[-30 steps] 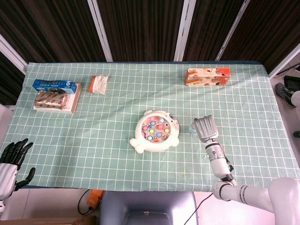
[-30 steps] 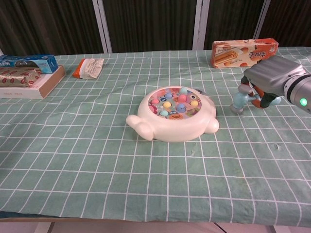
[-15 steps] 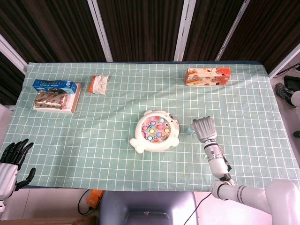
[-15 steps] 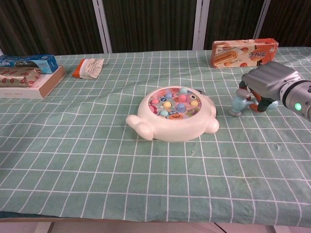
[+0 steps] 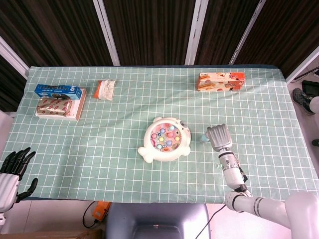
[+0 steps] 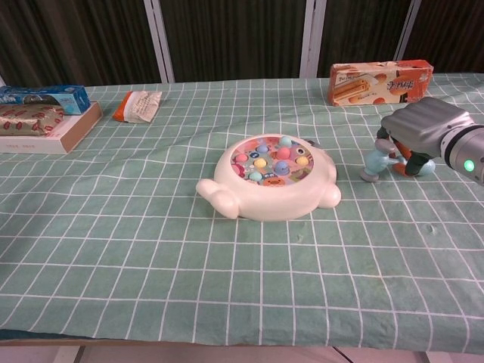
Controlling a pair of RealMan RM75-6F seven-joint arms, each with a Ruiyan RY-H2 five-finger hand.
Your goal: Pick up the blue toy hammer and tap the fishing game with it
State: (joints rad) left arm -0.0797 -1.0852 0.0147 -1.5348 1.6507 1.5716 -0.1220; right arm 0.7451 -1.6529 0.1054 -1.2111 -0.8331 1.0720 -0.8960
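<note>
Curling around the pale-blue plastic hammer (image 6: 376,160), right hand (image 6: 418,132) beside the rounded white fishing game (image 6: 269,180).

One fishing game (image 5: 165,140), one hammer (image 6: 376,162), three boxes (image 5: 221,82), two packets (image 5: 105,89).

A green cloth with white squares (image 5: 124,114) covers the tabletop (image 5: 279,67). Behind the far edge hang dark curtains (image 5: 149,30) with white bars (image 5: 107,30) running down between them. Past the near edge is pale floor (image 5: 50,219), with a small orange thing (image 5: 101,211) and a grey chair (image 5: 157,221) there.
</note>
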